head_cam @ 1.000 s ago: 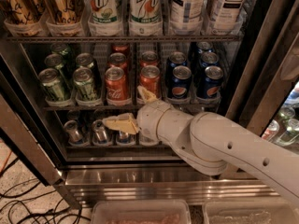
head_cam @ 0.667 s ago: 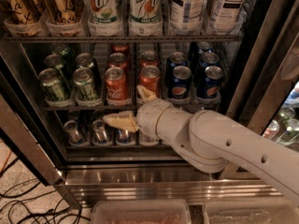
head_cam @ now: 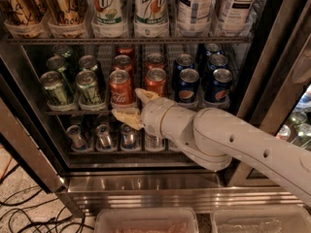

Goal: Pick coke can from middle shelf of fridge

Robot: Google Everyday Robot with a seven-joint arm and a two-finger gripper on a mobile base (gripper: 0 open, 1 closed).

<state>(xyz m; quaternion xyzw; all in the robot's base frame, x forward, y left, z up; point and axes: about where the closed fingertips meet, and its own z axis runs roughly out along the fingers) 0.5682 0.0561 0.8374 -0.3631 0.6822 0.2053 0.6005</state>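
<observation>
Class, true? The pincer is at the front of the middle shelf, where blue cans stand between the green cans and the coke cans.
No: camera view shows the coke cans between the green cans and the blue cans; the pincer is at the front of the middle shelf.

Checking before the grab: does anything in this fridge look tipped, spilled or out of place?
Nothing stands out. Cans on the middle shelf stand upright in their lanes, including the front coke can, and no spill shows. The hand is open at the shelf's front rail, below and right of that can.
</observation>
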